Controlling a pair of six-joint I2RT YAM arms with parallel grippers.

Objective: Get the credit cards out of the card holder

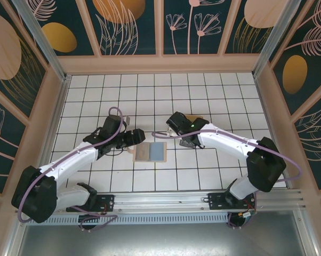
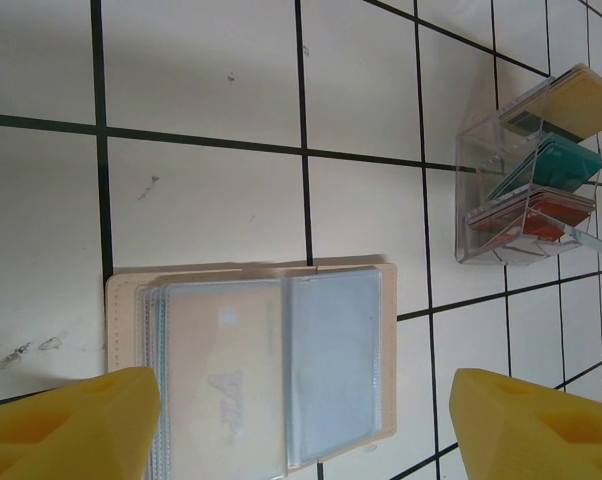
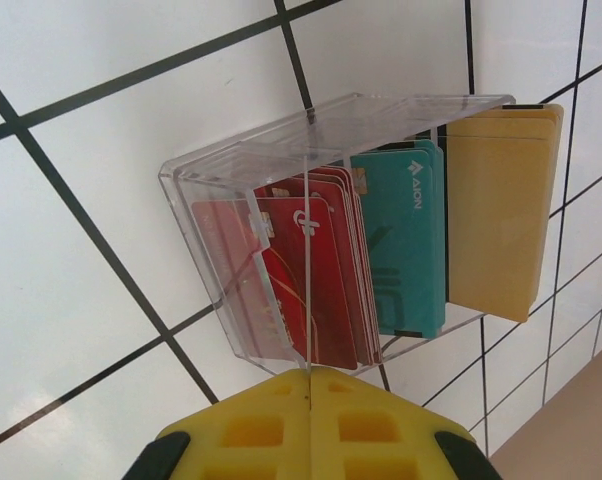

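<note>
The card holder (image 1: pixel 151 153) lies open and flat near the middle of the worktop (image 1: pixel 123 90), with bare surface on every side and the walls (image 1: pixel 160 63) well apart. A light blue card (image 2: pixel 331 360) sits in its right half. The left gripper (image 2: pixel 301 400) is spread wide and empty, the holder's edge below its fingers (image 2: pixel 71 425). The right gripper (image 3: pixel 309 378), closed on a thin card, points at a clear box (image 3: pixel 281 160) with red cards (image 3: pixel 311 290), a teal card (image 3: pixel 406 240) and a yellow card (image 3: pixel 496 210).

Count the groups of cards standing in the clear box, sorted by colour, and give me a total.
Red cards: 1 group
Teal cards: 1 group
Yellow cards: 1 group
Total in the clear box: 3 groups
</note>
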